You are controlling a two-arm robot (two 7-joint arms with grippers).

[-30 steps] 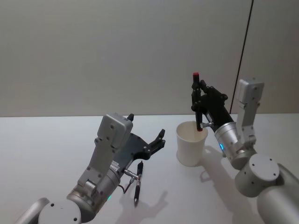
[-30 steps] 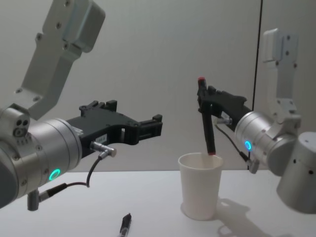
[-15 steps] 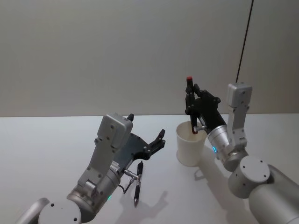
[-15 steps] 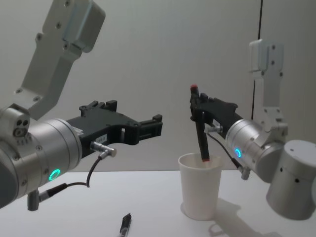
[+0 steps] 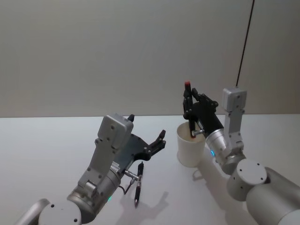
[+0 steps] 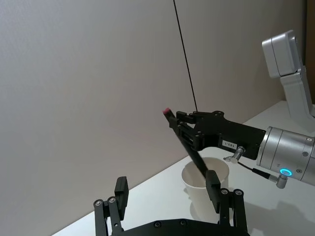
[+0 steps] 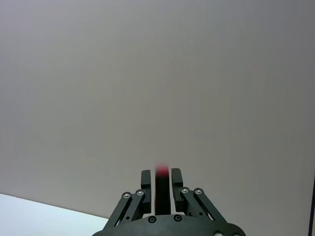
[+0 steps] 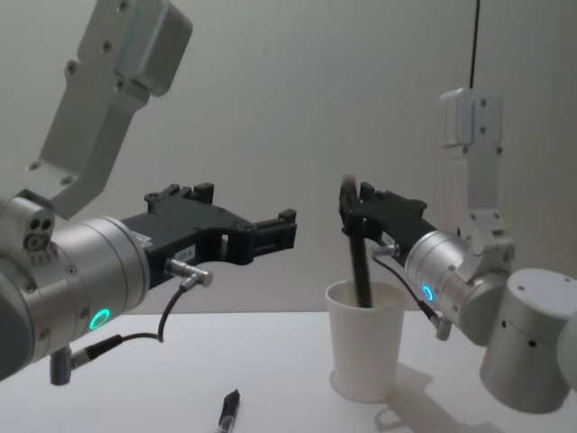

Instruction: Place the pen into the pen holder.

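Observation:
A dark pen with a red end (image 5: 189,110) (image 8: 358,253) (image 6: 189,151) stands nearly upright with its lower end inside the white paper cup, the pen holder (image 5: 190,149) (image 8: 364,350) (image 6: 205,186). My right gripper (image 5: 188,103) (image 8: 352,209) (image 7: 160,184) is open around the pen's upper part, just above the cup's rim. My left gripper (image 5: 158,140) (image 8: 270,236) (image 6: 170,194) hovers open to the left of the cup, holding nothing. A second dark pen (image 5: 138,183) (image 8: 228,413) lies on the table below the left gripper.
The white table (image 5: 47,150) stretches to the left and in front of the cup. A plain grey wall stands behind, with a thin dark cable (image 5: 244,42) hanging at the right.
My right gripper has moved left and down with the pen, bringing its lower end from the cup's rim down into the cup. The left arm has not moved.

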